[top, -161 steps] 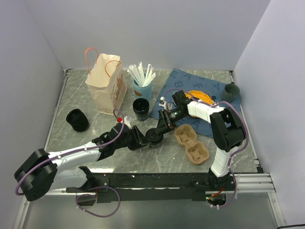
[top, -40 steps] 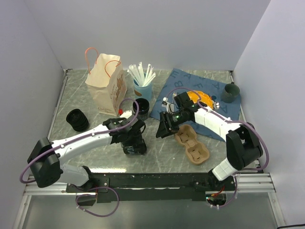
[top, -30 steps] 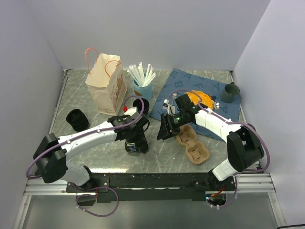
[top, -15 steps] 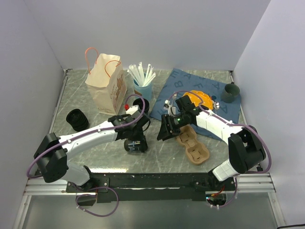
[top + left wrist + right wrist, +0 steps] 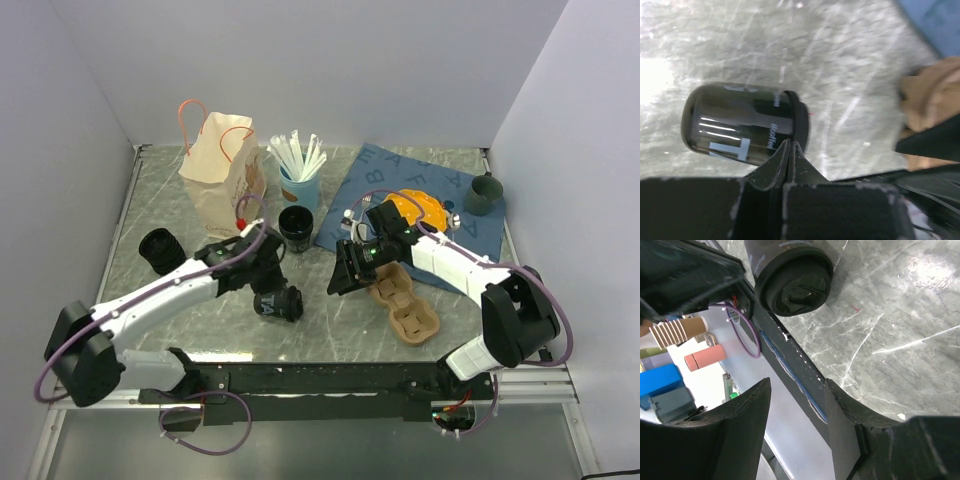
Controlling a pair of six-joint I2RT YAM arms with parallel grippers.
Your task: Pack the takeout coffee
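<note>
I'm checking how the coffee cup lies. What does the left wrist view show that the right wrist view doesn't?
Only the left wrist view: the takeout coffee seen from the side, with its printed wall; the left gripper, shut and empty, in front of it; and the cardboard cup carrier at the edge. Only the right wrist view: the lid end-on, and the open right gripper. Both: the cup lying on its side on the marble table.

On the side of the takeout coffee [image 5: 740,122] I read a big white T; smaller white lettering beside it is too blurred. The blue cloth [image 5: 440,176] carries pale capitals, among them A and F.
</note>
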